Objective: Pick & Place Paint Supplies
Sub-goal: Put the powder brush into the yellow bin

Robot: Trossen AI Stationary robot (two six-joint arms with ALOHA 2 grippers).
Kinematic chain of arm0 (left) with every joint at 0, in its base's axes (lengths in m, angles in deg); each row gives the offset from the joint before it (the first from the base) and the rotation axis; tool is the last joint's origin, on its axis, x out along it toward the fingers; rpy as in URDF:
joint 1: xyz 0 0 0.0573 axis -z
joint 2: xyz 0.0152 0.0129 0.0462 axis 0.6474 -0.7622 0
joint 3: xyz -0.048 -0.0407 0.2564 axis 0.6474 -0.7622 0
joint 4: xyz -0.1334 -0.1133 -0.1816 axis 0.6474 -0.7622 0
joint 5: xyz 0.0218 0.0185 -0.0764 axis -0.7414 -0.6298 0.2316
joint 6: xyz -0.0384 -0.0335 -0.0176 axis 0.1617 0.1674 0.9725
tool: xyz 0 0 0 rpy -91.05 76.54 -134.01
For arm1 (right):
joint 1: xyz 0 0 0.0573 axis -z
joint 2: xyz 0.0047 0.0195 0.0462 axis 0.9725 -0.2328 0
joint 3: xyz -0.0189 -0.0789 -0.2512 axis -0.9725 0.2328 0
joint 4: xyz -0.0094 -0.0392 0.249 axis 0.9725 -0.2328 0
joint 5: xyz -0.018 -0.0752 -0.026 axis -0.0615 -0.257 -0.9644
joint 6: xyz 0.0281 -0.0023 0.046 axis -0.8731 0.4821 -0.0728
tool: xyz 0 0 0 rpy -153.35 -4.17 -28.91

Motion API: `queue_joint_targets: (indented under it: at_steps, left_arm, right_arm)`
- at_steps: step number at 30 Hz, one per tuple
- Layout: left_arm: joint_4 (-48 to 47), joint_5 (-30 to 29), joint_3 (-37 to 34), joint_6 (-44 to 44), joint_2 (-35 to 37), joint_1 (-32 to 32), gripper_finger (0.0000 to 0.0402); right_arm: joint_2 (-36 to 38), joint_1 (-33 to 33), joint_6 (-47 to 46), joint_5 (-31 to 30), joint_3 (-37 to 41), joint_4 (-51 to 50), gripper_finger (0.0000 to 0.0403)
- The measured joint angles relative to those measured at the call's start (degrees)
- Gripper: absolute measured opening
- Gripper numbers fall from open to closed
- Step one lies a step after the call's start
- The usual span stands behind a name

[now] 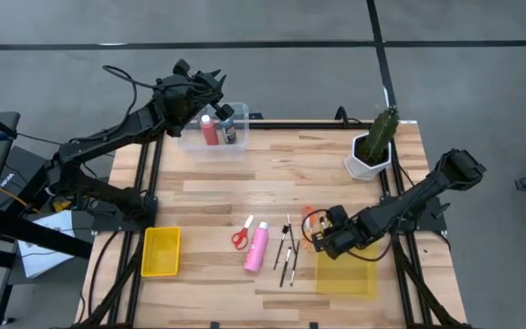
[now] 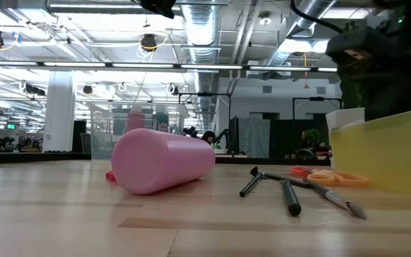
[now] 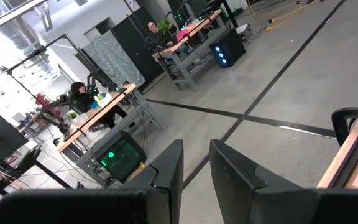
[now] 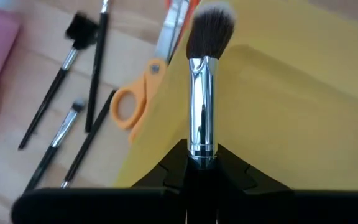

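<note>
Pale wooden slatted table [image 1: 245,174], clear plastic bin [image 1: 210,144] holding red bottle under left gripper [image 1: 217,96], fingers apart, yellow tray [image 1: 347,277] beneath right gripper [image 4: 202,163] clenched on silver-ferruled fluffy brush [image 4: 204,74], pink bottle [image 1: 257,247] lying nearby, orange-handled scissors [image 4: 143,93] beside tray

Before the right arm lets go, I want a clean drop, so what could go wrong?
The right end effector grips the brush just below the ferrule, so it could swing or slip. It hangs at the yellow tray's edge, over the orange scissors; released here, it may catch the wall and fall outside. Loose brushes lie close by and could get knocked.
</note>
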Motion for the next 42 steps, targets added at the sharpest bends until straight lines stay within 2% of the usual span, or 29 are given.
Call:
queue_joint_targets:
  at_steps: [16,30,42]
  left_arm:
    - [0.04,0.0,0.0,-0.04,0.0,0.0,0.0072]
    - [0.11,0.0,0.0,-0.03,0.0,0.0,0.0072]
    - [0.13,0.0,0.0,0.12,0.0,0.0,0.0072]
  right_arm:
    - [0.0,-7.87,-5.78,1.08,0.0,3.15,0.0037]
    - [0.0,-20.61,-18.94,4.59,0.0,3.26,0.0037]
    - [0.0,-25.83,-20.22,10.21,0.0,1.82,0.0037]
